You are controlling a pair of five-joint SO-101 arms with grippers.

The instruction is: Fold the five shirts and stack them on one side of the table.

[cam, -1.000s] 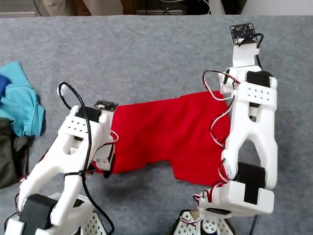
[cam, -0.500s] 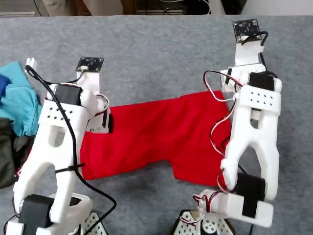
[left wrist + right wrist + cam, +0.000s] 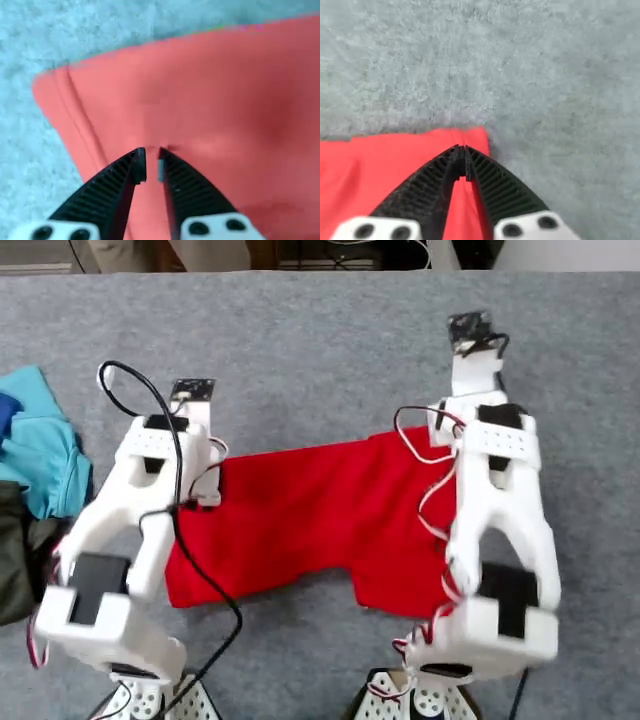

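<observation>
The soft red fabric shirt is lying flat on the fuzzy grey table. The left gripper, ribbed jaws nearly together, is pinching a pucker near the hem. The right gripper (jaws tight) is nipping a corner.

The left tool pinches a small pucker of the red shirt near its hemmed edge.

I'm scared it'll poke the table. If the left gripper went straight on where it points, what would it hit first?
The red shirt. The left gripper points right at it and seems to touch it.
</observation>
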